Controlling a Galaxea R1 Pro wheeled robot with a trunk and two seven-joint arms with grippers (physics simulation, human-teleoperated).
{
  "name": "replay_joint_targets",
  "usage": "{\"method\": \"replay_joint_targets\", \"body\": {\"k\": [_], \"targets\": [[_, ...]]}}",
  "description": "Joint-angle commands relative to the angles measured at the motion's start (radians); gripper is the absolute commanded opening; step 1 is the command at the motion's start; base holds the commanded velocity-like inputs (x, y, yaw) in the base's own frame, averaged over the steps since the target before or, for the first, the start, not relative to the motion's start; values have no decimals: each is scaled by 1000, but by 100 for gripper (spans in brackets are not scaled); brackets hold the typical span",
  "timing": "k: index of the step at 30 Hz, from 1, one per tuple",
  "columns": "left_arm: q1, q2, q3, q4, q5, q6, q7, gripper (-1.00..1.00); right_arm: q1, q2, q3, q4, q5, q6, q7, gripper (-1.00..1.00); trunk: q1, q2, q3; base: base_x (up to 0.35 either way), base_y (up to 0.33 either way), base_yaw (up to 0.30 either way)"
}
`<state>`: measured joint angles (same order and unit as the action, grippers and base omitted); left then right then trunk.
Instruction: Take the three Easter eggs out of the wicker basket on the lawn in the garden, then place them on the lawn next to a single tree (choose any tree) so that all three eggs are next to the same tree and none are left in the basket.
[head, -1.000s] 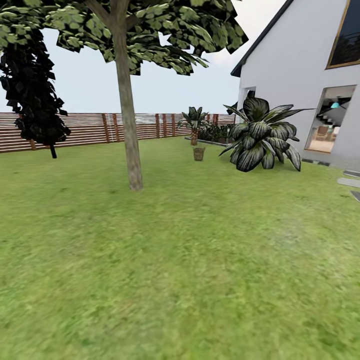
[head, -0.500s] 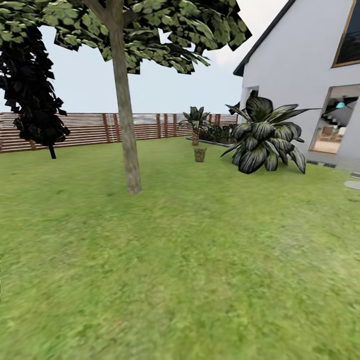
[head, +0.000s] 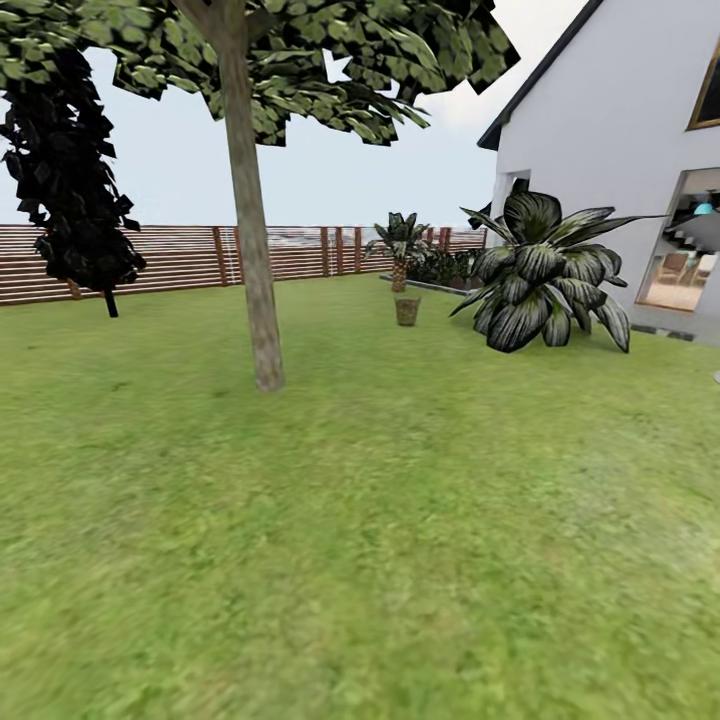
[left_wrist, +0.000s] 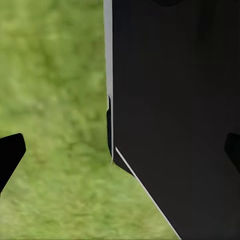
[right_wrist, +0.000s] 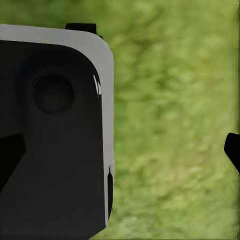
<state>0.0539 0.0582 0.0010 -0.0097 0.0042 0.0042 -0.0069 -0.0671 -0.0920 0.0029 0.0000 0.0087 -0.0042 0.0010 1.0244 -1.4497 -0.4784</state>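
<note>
Wicker basket, small, brown and apparently woven, stands far off on the mottled lawn beyond the grey-brown tree, near a slatted fence. Both the left end effector and right end effector gape wide, empty.

A wide green lawn, softly mottled, fills the ground of a fenced garden. A tall tree with a straight grey-brown trunk stands upright on the grass, its broad leafy canopy spreading overhead. Further back sits a small brown woven wicker basket, upright on the grass and well apart from the trunk. Its contents are too small to tell. Beneath each end effector lies plain grass.
</note>
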Motion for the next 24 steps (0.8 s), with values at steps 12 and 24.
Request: {"method": "replay_joint_targets", "body": {"k": [12,24], "targets": [[0,0,0,-1,0,0,-1,100,0,0,0,0,1,0,0,100,1,0,-1,333,-123,0],[0,0,0,-1,1,0,-1,100,0,0,0,0,1,0,0,100,1,0,-1,333,-123,0]]}}
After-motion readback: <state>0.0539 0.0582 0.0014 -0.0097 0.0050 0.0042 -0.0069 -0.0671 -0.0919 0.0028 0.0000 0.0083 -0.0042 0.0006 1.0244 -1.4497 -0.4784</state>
